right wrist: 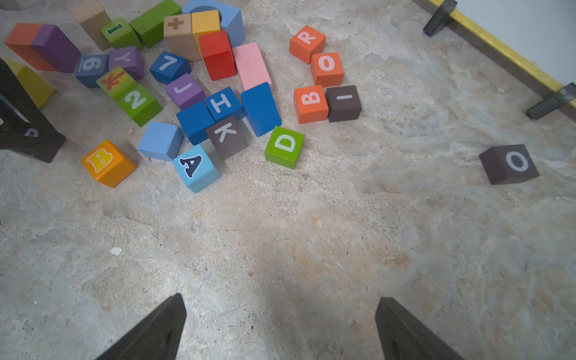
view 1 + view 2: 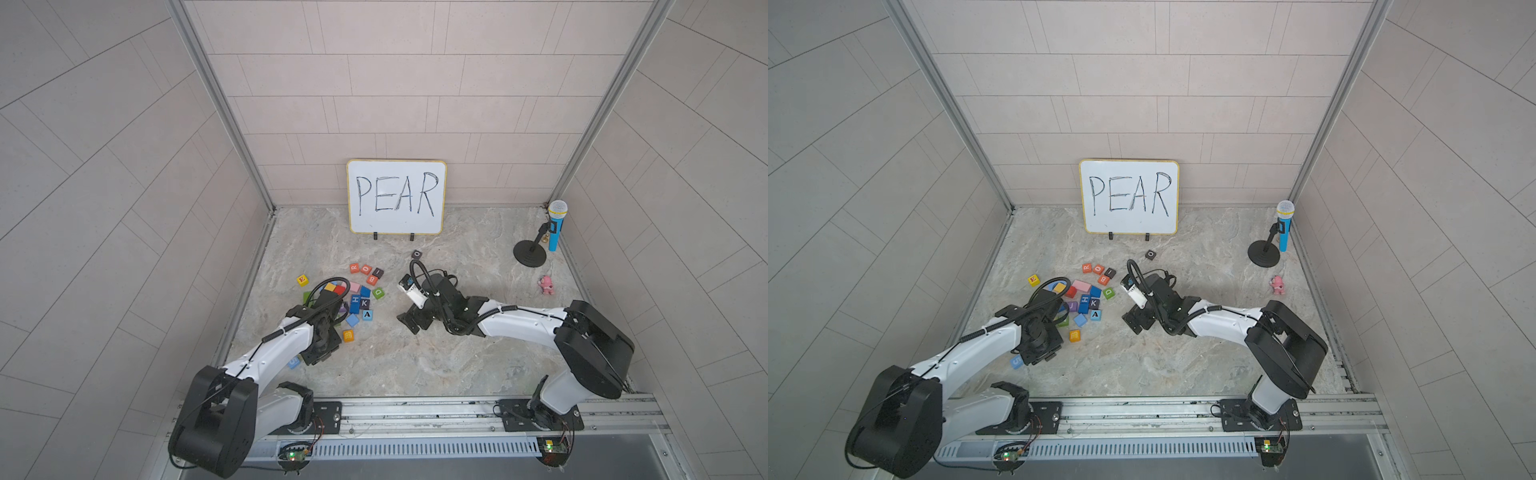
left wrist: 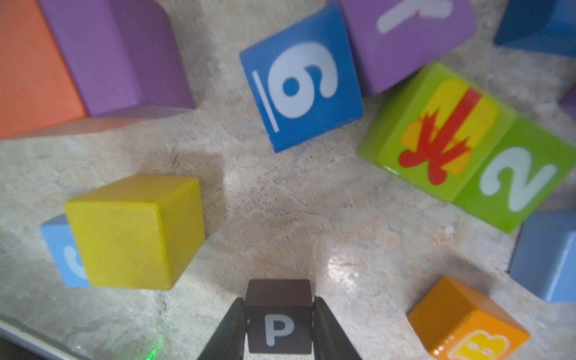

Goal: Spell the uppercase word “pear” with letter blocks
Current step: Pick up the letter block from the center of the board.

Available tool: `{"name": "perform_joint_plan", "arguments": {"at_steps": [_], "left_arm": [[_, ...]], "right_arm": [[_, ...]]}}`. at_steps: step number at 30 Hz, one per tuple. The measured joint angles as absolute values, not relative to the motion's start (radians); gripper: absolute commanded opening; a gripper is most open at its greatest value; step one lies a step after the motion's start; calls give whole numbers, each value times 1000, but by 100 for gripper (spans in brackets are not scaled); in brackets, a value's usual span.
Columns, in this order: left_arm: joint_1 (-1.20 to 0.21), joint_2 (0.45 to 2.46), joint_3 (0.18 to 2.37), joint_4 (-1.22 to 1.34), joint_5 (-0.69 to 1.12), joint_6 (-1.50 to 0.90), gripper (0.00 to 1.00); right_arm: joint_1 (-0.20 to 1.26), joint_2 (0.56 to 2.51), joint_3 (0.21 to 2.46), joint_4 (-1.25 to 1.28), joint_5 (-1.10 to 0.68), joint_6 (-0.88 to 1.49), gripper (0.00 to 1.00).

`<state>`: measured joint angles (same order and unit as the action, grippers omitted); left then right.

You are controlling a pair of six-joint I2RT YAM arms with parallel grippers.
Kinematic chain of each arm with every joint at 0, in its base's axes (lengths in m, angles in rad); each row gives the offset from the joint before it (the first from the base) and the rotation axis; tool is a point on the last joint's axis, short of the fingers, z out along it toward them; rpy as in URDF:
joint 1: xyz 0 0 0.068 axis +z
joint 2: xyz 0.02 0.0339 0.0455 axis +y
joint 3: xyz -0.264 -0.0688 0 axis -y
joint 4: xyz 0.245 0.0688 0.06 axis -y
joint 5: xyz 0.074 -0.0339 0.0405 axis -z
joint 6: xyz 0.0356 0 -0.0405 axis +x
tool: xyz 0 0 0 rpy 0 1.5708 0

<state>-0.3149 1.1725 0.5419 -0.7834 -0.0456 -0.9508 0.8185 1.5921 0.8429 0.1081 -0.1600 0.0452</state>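
left end effector (image 3: 279, 300): clamped on P block (image 3: 279, 330); right end effector (image 1: 280, 296): spread

My left arm (image 2: 270, 349) reaches from seven o'clock toward one, wrist bent down. My left gripper (image 3: 279, 298) pinches the black P cube (image 3: 279, 327) between both jaws. My right arm (image 2: 523, 322) stretches from five toward nine, and my right gripper (image 1: 280, 297) has its jaws spread wide.

A block (image 1: 195, 168) before K block (image 1: 227, 137), whiteboard (image 2: 396, 196) behind

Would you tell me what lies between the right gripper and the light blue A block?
Only bare tabletop separates the right gripper and the A block, per the right wrist view.
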Motion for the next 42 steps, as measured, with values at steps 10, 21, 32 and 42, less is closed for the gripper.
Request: {"name": "perform_joint_plan", "arguments": {"at_steps": [10, 21, 32, 42], "left_arm": [[-315, 1176, 542, -757, -47, -950, 39], [-315, 1193, 533, -729, -49, -942, 41], [-315, 1189, 533, -729, -49, -923, 32], [-317, 1148, 538, -736, -50, -907, 17]], "right_arm": [[818, 1592, 843, 108, -153, 46, 100], [818, 1592, 843, 108, -152, 47, 100], [818, 1591, 843, 108, -148, 54, 100], [820, 1583, 843, 108, -130, 59, 100]]}}
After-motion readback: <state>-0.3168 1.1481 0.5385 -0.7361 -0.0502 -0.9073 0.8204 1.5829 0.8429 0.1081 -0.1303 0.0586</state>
